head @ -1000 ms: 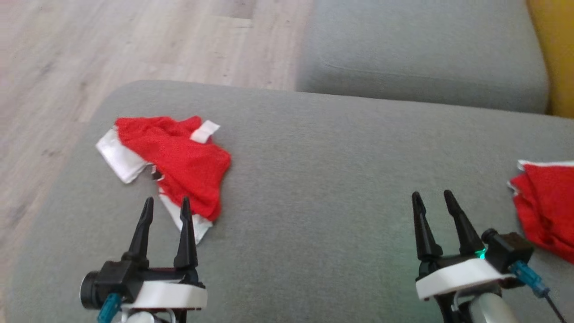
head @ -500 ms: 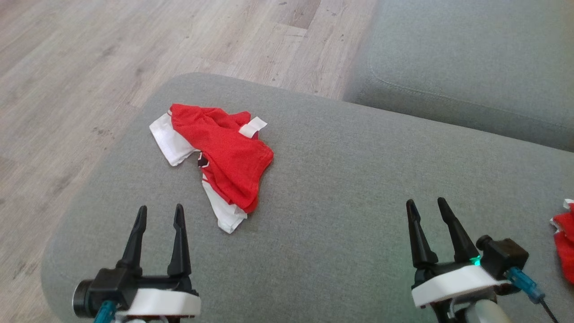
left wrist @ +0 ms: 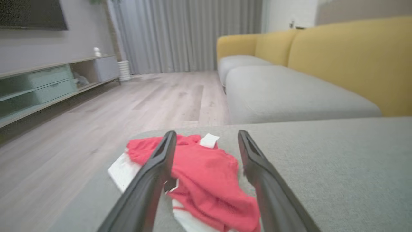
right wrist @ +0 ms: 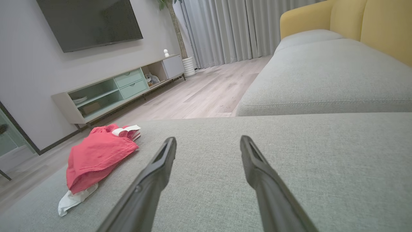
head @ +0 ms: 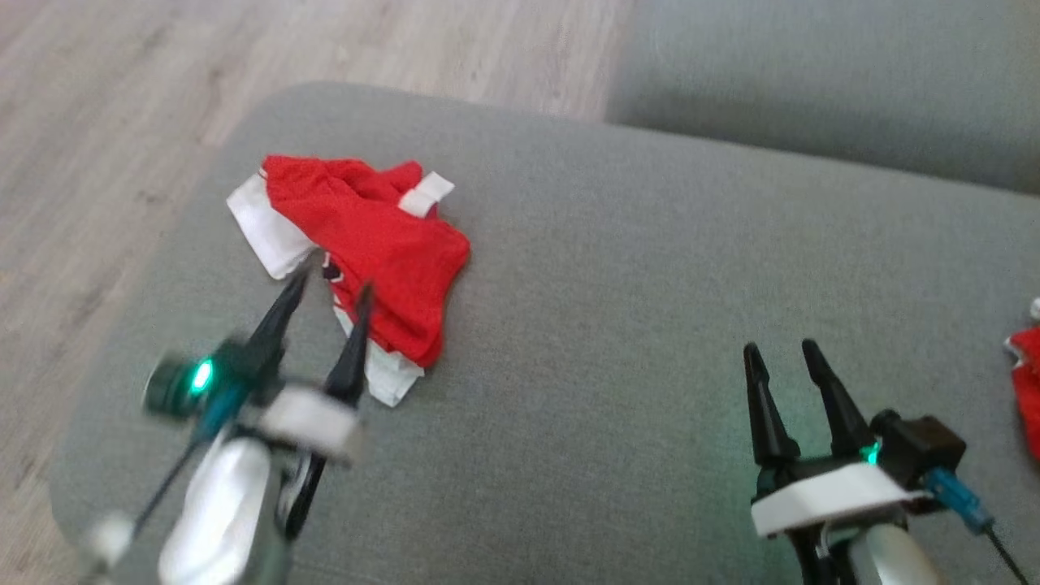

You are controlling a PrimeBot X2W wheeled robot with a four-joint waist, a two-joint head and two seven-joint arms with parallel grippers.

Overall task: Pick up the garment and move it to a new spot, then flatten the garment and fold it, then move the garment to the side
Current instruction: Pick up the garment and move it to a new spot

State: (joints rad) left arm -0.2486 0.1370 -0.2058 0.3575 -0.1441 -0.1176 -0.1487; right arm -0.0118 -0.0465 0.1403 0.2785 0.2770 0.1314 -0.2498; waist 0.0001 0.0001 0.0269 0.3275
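A crumpled red garment (head: pixel 370 240) with white trim lies on the left part of the grey sofa cushion (head: pixel 617 268). My left gripper (head: pixel 331 284) hovers open just at its near edge, fingertips over the white hem; its arm is blurred. In the left wrist view the garment (left wrist: pixel 206 180) sits right between and beyond the open fingers. My right gripper (head: pixel 782 349) stands open over bare cushion at the lower right, holding nothing. In the right wrist view the garment (right wrist: pixel 96 158) lies far off to the left.
Another red piece of cloth (head: pixel 1025 390) pokes in at the right edge of the cushion. Wooden floor (head: pixel 106 122) lies beyond the cushion's left and far edges. A second grey seat (head: pixel 829 81) with yellow backrest (left wrist: pixel 351 61) stands behind.
My left gripper has moved forward to the garment's near edge. The right gripper has moved a little. The head camera has shifted, sliding the whole picture.
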